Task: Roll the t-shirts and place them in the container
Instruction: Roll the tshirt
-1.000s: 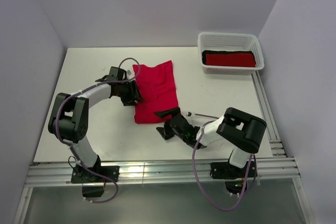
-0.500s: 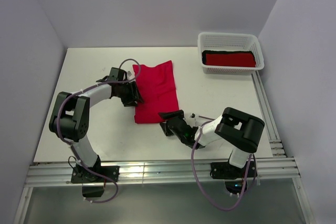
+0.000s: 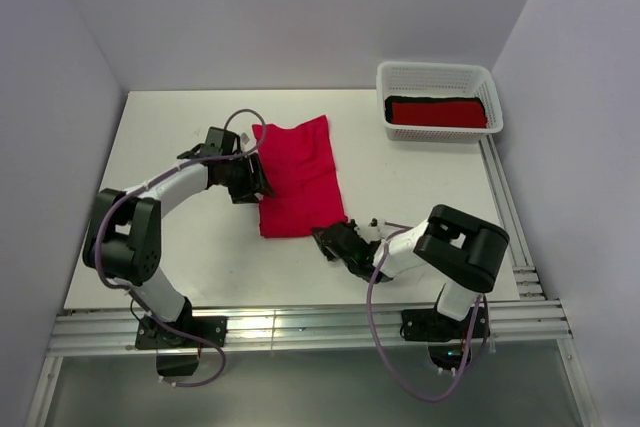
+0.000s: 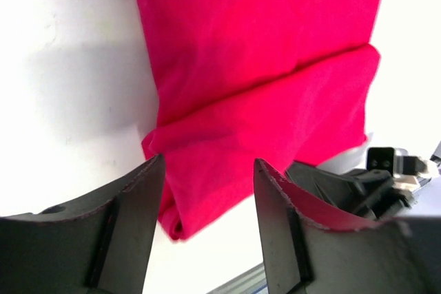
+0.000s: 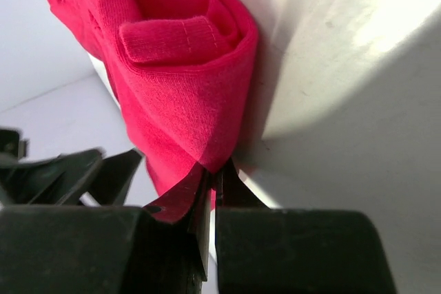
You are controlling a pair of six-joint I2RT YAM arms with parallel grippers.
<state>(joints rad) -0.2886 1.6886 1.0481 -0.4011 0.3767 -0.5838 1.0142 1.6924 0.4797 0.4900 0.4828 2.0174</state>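
On table (image 3: 420, 177), right jaws clamp crimson t-shirt (image 3: 298, 179) corner.

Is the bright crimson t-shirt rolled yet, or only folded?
Only folded: the bright crimson cloth t-shirt lies flat, just its near edge doubled over.

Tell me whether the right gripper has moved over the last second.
Yes. From above, the right gripper has shifted slightly right, toward the basket, and its fingers have shut on the crimson t-shirt at its near corner.

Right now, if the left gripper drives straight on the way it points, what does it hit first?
The crimson t-shirt: its folded end lies just ahead of the open left gripper. Depth is unclear; the right gripper sits beyond.
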